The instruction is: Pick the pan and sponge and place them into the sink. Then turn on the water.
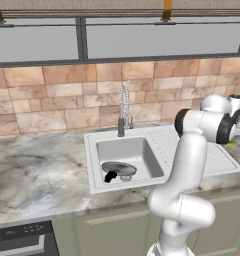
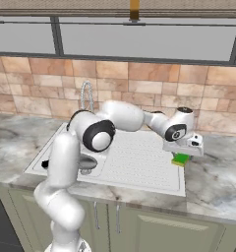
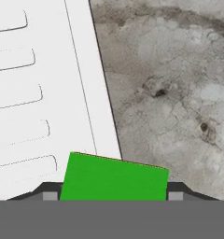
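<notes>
The pan is lying in the sink basin, its black handle pointing toward the front left corner, beside the drain. The faucet is standing behind the basin, with no stream showing.

The arm is reaching across to the right edge of the draining board. The end effector is sitting over the sponge, which is seen at the sink's right rim and the marble tabletop. In the hand view the 2 fingertips are flanking the sponge's short ends, touching or just beside them; whether the sponge is gripped or lifted cannot be told.
</notes>
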